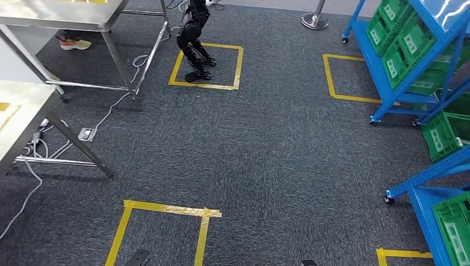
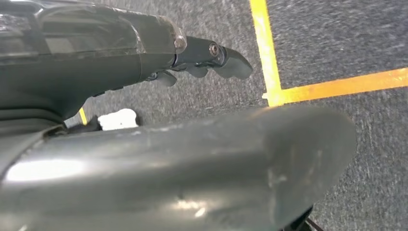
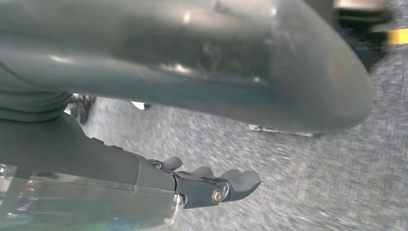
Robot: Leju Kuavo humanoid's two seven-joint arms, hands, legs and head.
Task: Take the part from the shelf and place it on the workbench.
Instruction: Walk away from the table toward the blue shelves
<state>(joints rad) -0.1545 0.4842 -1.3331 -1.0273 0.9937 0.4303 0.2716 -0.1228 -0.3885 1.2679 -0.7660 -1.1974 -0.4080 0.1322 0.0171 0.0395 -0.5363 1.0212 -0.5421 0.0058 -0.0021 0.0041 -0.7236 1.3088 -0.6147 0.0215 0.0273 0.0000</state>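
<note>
Head view looked across carpet [image 1: 277,138]; shelf [image 1: 410,61] stood right, workbench [image 1: 22,105] left. Left hand [image 2: 211,60] and right hand [image 3: 216,185] hung spread, holding nothing. Judged: part not yet taken.

- Your head view looks forward and down from high on the body, over grey carpet [image 1: 277,144] marked with yellow tape squares [image 1: 208,66], steel worktops [image 1: 25,108] at left, blue shelves [image 1: 388,83] at right.
- Your left wrist view sits close behind the left robot hand [image 2: 202,60], facing the carpet and a yellow tape corner [image 2: 272,94].
- Your right wrist view sits equally close behind the right robot hand [image 3: 207,185], facing blurred carpet.
- All three views share the carpet.
</note>
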